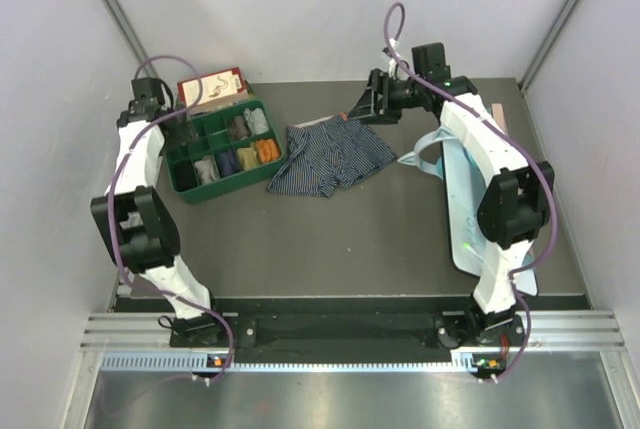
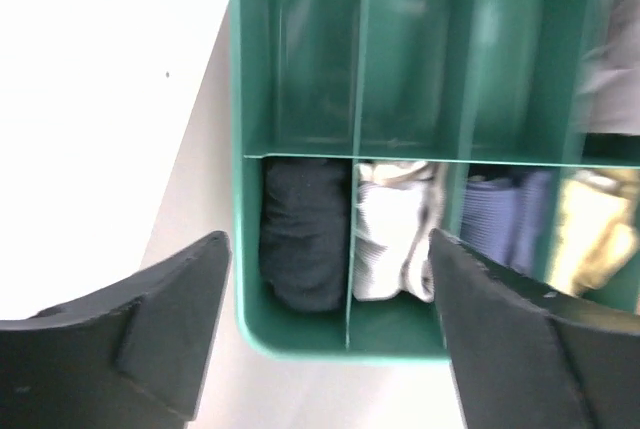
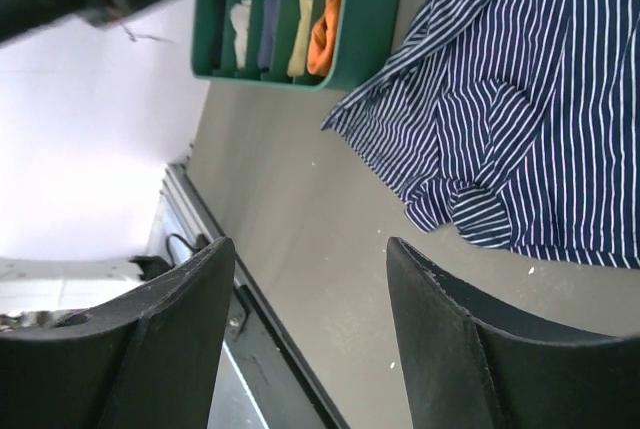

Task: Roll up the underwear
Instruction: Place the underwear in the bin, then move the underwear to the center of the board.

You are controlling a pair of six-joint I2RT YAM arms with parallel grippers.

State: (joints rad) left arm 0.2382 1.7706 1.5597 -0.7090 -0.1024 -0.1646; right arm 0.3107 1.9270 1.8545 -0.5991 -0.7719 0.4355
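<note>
We see a grey table (image 1: 340,239) set between pale walls. At its ten o'clock sits a green tray (image 1: 236,182), split into small compartments. Along the tray's near row, a white roll (image 1: 206,171), a blue roll (image 1: 227,162), a yellow roll (image 1: 247,158) and an orange roll (image 1: 266,151) lie side by side, one per compartment. At the tray's one o'clock corner we make out a dark roll (image 1: 238,127) and a pale roll (image 1: 259,121). Just beyond the tray, at its twelve o'clock, is a red-and-white box (image 1: 212,84). At the table's three o'clock lies a long pale-blue board (image 1: 458,219), partly hidden.
</note>
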